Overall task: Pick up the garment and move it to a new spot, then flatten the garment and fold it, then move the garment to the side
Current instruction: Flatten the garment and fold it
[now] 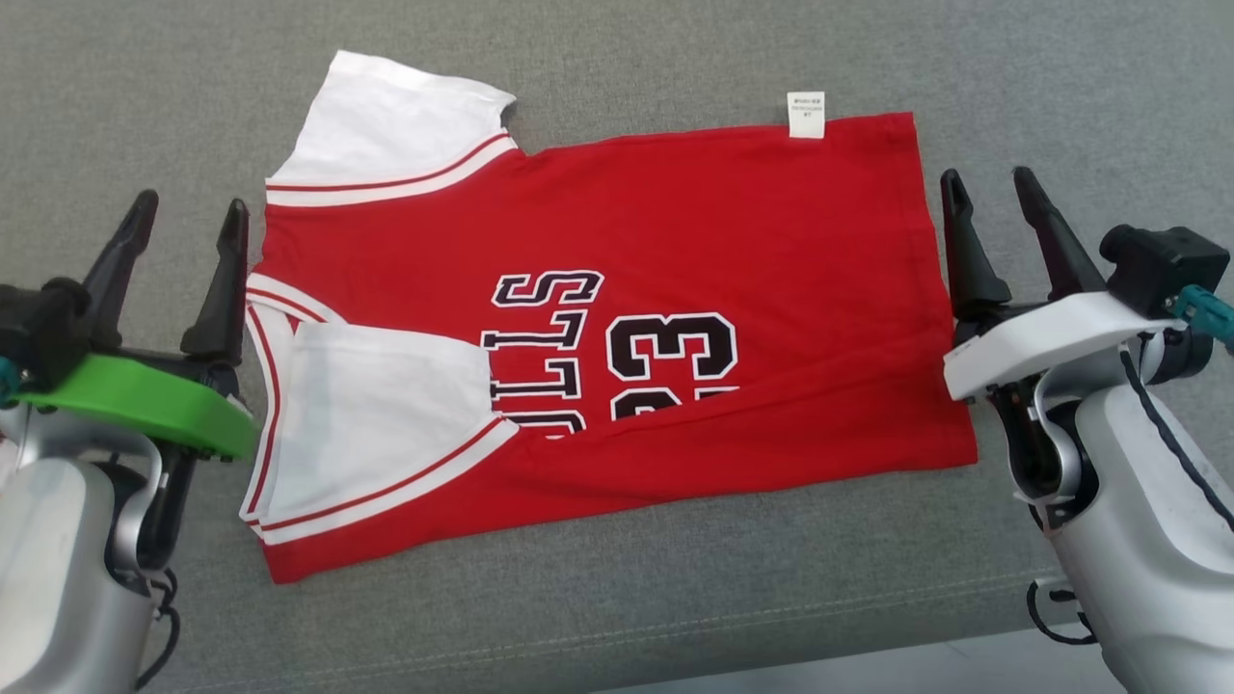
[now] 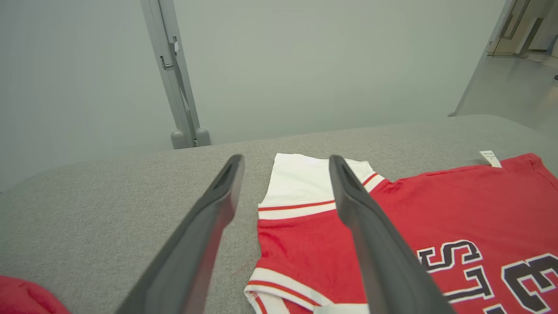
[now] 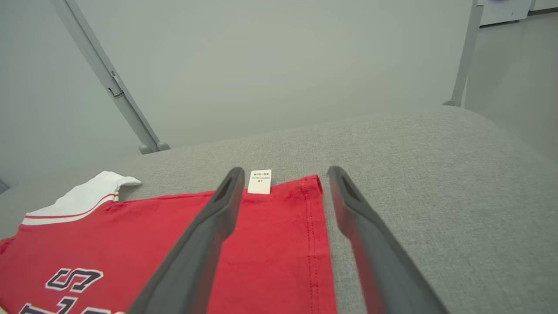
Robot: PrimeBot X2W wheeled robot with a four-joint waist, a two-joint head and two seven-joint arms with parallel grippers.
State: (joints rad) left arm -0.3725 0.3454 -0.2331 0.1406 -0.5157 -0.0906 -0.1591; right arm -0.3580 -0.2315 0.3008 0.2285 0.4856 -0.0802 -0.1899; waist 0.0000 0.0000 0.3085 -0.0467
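A red shirt (image 1: 675,241) with white sleeves is seen spread out on a grey upholstered surface (image 1: 617,58), its neck end turned towards the robot's left and its hem towards the right. The near long edge is folded up over the body, so that the black lettering (image 1: 617,347) is partly covered, and the near sleeve (image 1: 386,405) is laid inward over the red cloth; the far sleeve (image 1: 395,120) is stretched out flat. A small white label (image 1: 806,115) is seen sticking out of the far edge, close to the hem. The left gripper (image 1: 190,202) is held just beside the neck end and the right gripper (image 1: 987,175) just beside the hem — the fingers (image 2: 209,226) of each are spread wide apart and nothing is gripped. In the right wrist view the hem corner (image 3: 311,187) is framed between the two fingers (image 3: 209,235); the cloth is not touched.
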